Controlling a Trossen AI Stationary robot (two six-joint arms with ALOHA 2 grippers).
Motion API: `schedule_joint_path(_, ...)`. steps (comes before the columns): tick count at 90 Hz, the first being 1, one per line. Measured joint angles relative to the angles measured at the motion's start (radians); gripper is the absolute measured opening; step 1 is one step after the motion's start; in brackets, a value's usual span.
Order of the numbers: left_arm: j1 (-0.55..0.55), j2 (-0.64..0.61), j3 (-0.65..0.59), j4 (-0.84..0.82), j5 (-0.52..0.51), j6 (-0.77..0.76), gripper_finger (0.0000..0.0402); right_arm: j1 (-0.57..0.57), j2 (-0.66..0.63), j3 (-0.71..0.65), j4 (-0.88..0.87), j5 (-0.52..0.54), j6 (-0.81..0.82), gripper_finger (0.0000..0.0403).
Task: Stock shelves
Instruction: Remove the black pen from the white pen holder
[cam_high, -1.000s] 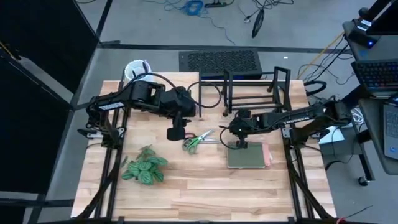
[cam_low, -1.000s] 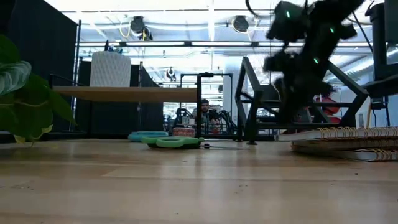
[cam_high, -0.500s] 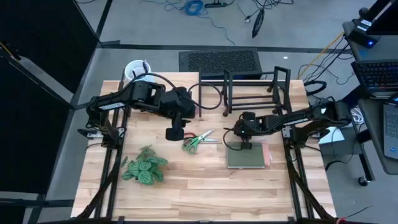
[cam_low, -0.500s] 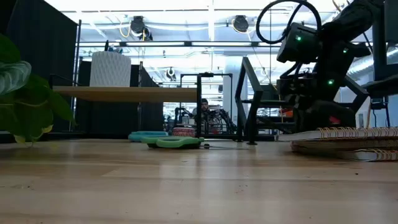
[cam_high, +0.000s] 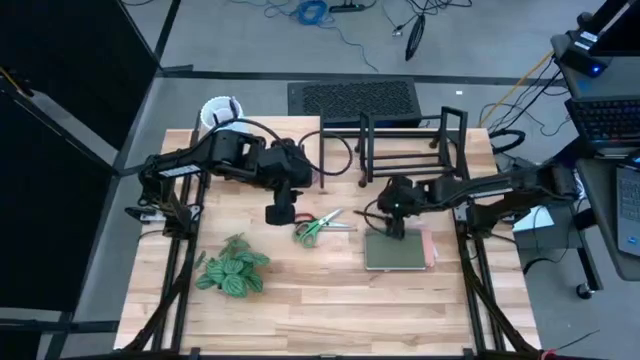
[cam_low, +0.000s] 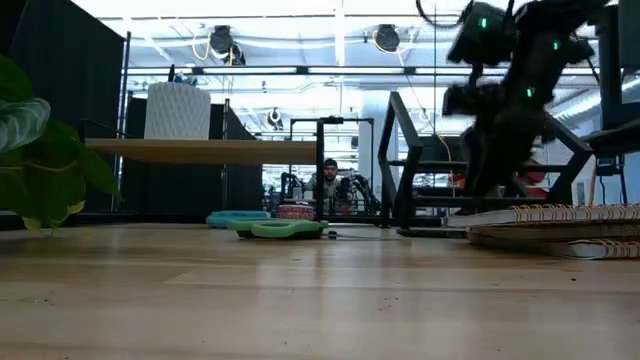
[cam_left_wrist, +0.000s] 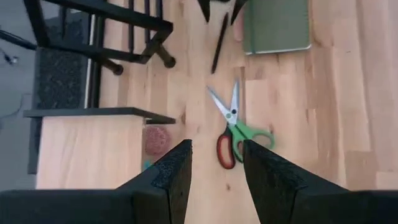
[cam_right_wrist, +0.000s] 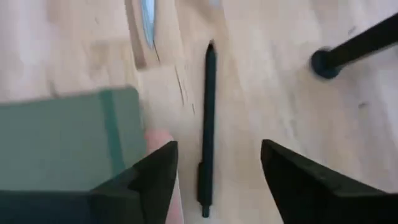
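The pale-wood shelf (cam_high: 210, 150) stands at the far left with a white pot (cam_high: 220, 108) on it. The black wire rack (cam_high: 405, 140) stands beside it at the far edge. A black pen (cam_right_wrist: 207, 124) lies on the table by the green notebook's (cam_high: 400, 252) far left corner. My right gripper (cam_right_wrist: 214, 180) hangs open over that corner (cam_high: 395, 228), with the pen showing between its fingers. Left of the green-handled scissors (cam_high: 318, 226), my left gripper (cam_high: 278, 213) is open above bare table with nothing between its fingers (cam_left_wrist: 216, 168).
A pink notebook (cam_high: 432, 248) lies under the green one. A leafy plant (cam_high: 232, 272) stands at the near left. A small red thing (cam_left_wrist: 157, 138) sits under the wood shelf's edge. Bare table lies along the near edge.
My right gripper has moved a little toward the table's right edge, over the notebook's corner. It dipped down to the notebook stack and has come up again.
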Motion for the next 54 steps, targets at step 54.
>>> schedule_joint_path(54,0.123,-0.167,0.002,-0.006,-0.037,-0.079,0.013,0.008,-0.04,0.037,0.42,-0.044,0.063,0.0222)
